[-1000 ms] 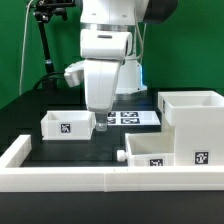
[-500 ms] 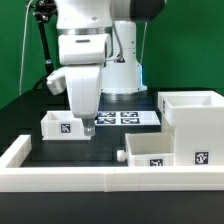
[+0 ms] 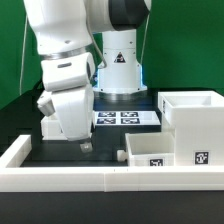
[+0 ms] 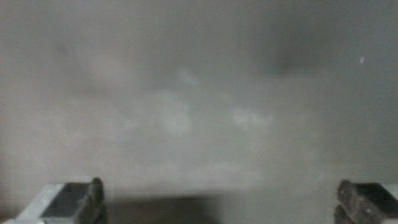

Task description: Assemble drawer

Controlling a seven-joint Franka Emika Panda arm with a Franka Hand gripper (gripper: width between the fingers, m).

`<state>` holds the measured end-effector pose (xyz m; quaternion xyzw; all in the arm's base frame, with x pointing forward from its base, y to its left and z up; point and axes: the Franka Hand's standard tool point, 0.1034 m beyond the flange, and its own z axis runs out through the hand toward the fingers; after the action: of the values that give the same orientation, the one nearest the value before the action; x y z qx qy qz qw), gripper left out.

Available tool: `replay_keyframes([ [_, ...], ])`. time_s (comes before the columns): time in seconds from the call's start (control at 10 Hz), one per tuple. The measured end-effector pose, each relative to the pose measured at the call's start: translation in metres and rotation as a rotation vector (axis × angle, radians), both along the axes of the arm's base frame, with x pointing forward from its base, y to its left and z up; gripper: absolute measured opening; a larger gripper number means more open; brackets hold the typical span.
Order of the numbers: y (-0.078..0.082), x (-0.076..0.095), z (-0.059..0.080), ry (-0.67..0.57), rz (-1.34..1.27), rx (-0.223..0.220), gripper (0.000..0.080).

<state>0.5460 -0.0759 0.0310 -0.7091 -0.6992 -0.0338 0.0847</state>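
Observation:
The tall hollow white case (image 3: 196, 112) stands at the exterior view's right. A small white tray (image 3: 160, 150) with a knob (image 3: 121, 156) and a square tag sits at its left side. The other tray (image 3: 46, 126) is at the left, mostly hidden behind the arm. My gripper (image 3: 84, 143) hangs low over the dark table in front of that left tray. In the wrist view my gripper (image 4: 221, 205) shows two fingertips (image 4: 77, 200) wide apart with nothing between them, over a blurred grey surface. It is open and empty.
The marker board (image 3: 127, 117) lies flat at the back middle. A low white border wall (image 3: 60, 172) runs along the front and left sides. A black stand rises at the back left.
The arm has swung toward the exterior view's left and forward. It now covers most of the left tray, and the marker board shows more fully.

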Motion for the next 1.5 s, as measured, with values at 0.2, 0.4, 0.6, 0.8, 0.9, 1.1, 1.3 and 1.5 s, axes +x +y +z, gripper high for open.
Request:
replay_keyframes([
  [0.2,0.017,-0.001,-0.004,0.013,-0.016,0.004,0.0649],
  [0.4,0.032,0.0,-0.005,0.016,-0.012,0.012,0.0649],
  [0.6,0.03,0.0,-0.005,0.017,-0.015,0.012,0.0649],
  [0.8,0.029,0.0,-0.005,0.017,-0.016,0.011,0.0649],
  [0.9,0.029,0.0,-0.006,0.018,-0.016,0.011,0.0649],
  [1.1,0.033,-0.001,-0.008,0.019,-0.007,0.015,0.0649],
  [1.3,0.044,0.002,-0.006,0.015,0.008,0.02,0.0649],
  [1.5,0.053,0.003,-0.005,0.017,0.001,0.024,0.0649],
])
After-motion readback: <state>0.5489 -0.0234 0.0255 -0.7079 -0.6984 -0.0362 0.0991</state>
